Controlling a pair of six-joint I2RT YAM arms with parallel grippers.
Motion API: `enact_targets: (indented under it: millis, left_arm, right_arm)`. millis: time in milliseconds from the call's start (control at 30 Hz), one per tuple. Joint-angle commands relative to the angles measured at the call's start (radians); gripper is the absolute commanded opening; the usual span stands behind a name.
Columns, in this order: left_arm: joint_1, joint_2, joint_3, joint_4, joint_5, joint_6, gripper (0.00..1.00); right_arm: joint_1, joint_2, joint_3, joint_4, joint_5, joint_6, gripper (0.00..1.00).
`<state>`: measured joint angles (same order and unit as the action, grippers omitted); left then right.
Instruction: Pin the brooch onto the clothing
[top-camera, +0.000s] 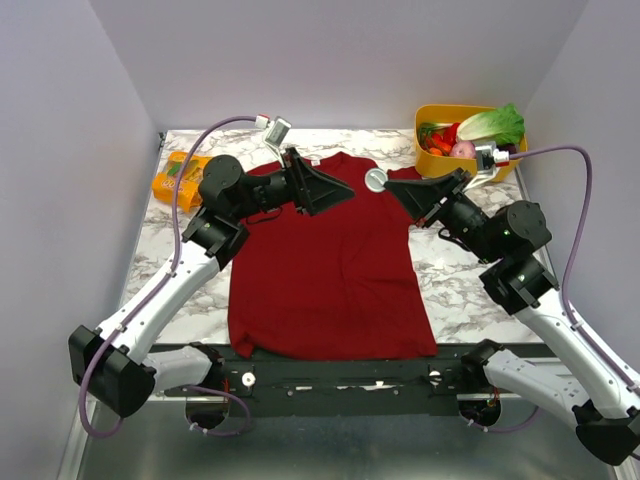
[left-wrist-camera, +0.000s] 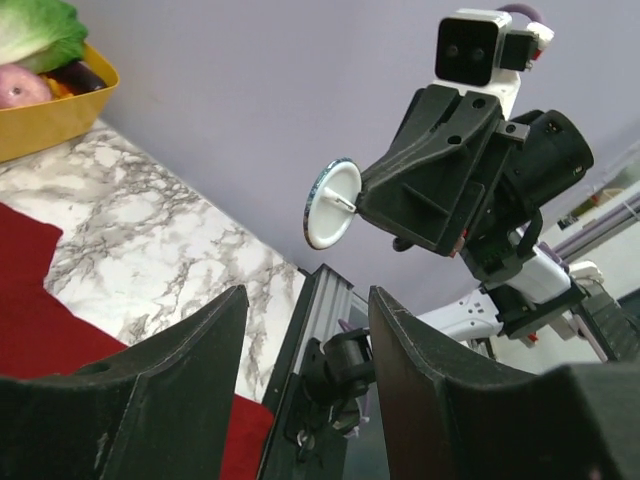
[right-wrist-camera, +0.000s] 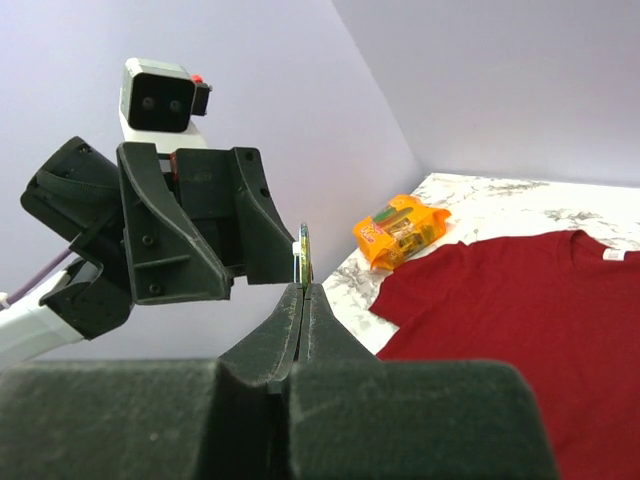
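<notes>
1. Marble-patterned table (top-camera: 455, 290) between pale lilac walls; carries an orange packet (top-camera: 180, 178) at 10 o'clock, well apart from the work.
2. Spread flat across the centre, collar toward 12 o'clock: the dark red T-shirt (top-camera: 325, 280), probably laid out this way to offer a smooth face for pinning.
3. Hovering over the collar at about 11 o'clock: the left gripper (top-camera: 335, 192), fingers (left-wrist-camera: 180, 380) apart and holding nothing, apparently poised to help with the fabric or the pin.
4. Just to its 3 o'clock, raised off the shirt near the neckline: the brooch (top-camera: 376, 179), upright, pin side turned toward the left gripper.
5. Clamped on the brooch's edge from the 3 o'clock side: the right gripper (top-camera: 392, 186), fingers pressed together to hold the disc steady.
6. At 1 o'clock, unused: a yellow bowl (top-camera: 428, 168) of vegetables.
</notes>
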<state>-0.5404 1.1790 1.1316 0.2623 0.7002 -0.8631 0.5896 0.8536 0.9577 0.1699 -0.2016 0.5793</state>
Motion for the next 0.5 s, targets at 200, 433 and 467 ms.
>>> enact_targets:
  millis: [200,433,467]
  left_arm:
    - [-0.032,0.068,0.062,0.051,0.065,-0.025,0.56]
    - [-0.033,0.111,0.111,0.046,0.093,-0.022,0.52]
    - [-0.033,0.114,0.111,0.057,0.099,-0.031,0.5]
  right_arm:
    - [-0.004,0.009,-0.002,0.052,-0.062,0.025,0.01]
    - [-0.002,0.019,0.001,0.051,-0.085,0.03,0.01]
    - [-0.004,0.018,0.0,0.051,-0.084,0.03,0.01]
